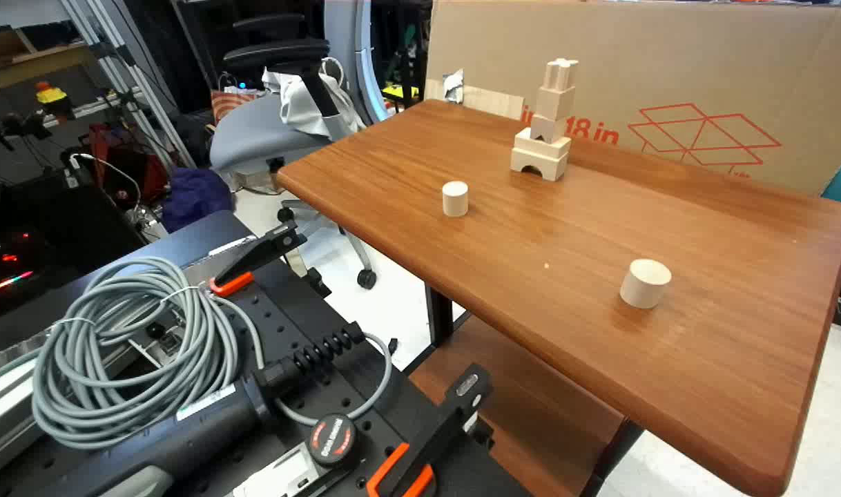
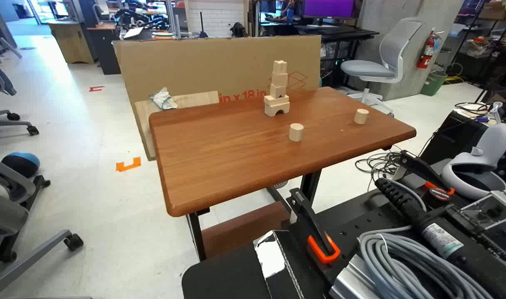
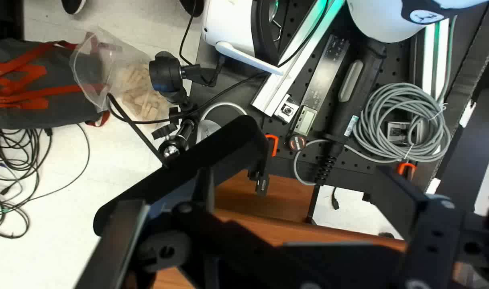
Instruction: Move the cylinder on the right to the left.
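The cylinder on the right (image 1: 645,284) is short, squat and pale beige. It stands upright on the brown table (image 1: 724,359), and it shows in both exterior views (image 2: 361,116). A similar, slightly narrower cylinder (image 1: 455,199) stands upright to its left, apart from it, also in both exterior views (image 2: 296,133). A stacked block structure (image 2: 276,106) with a tall post (image 1: 540,153) stands behind the narrower cylinder. My gripper (image 3: 300,188) shows only in the wrist view. Its fingers are wide apart with nothing between them. No cylinder shows in the wrist view.
A large cardboard sheet (image 1: 710,90) stands along the table's back edge. A black perforated workbench with a coiled grey cable (image 2: 406,253) and orange-black clamps (image 2: 323,249) stands in front of the table. The wrist view shows a bag of wooden blocks (image 3: 142,92) on the floor.
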`<move>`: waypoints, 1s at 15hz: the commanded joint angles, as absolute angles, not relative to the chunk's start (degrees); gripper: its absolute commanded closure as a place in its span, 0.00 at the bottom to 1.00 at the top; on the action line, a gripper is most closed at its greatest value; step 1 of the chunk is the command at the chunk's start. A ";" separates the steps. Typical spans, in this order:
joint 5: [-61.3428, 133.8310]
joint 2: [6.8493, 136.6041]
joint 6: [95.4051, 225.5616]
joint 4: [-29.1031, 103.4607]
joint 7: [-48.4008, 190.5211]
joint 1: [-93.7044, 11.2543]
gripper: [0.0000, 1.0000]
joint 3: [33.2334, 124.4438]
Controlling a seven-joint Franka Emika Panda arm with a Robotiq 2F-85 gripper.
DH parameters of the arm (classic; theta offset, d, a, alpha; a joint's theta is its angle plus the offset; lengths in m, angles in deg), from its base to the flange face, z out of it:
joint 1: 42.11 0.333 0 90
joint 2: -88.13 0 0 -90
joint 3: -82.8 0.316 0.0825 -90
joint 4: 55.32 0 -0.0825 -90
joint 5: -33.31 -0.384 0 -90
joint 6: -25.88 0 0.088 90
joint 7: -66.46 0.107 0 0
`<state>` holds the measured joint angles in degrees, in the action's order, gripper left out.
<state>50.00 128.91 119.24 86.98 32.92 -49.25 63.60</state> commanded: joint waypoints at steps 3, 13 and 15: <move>50.04 128.93 119.16 86.86 33.03 -49.08 0.00 63.50; 49.04 125.74 118.38 83.31 32.92 -47.40 0.00 64.36; 49.18 122.88 118.93 80.66 32.32 -46.25 0.00 64.62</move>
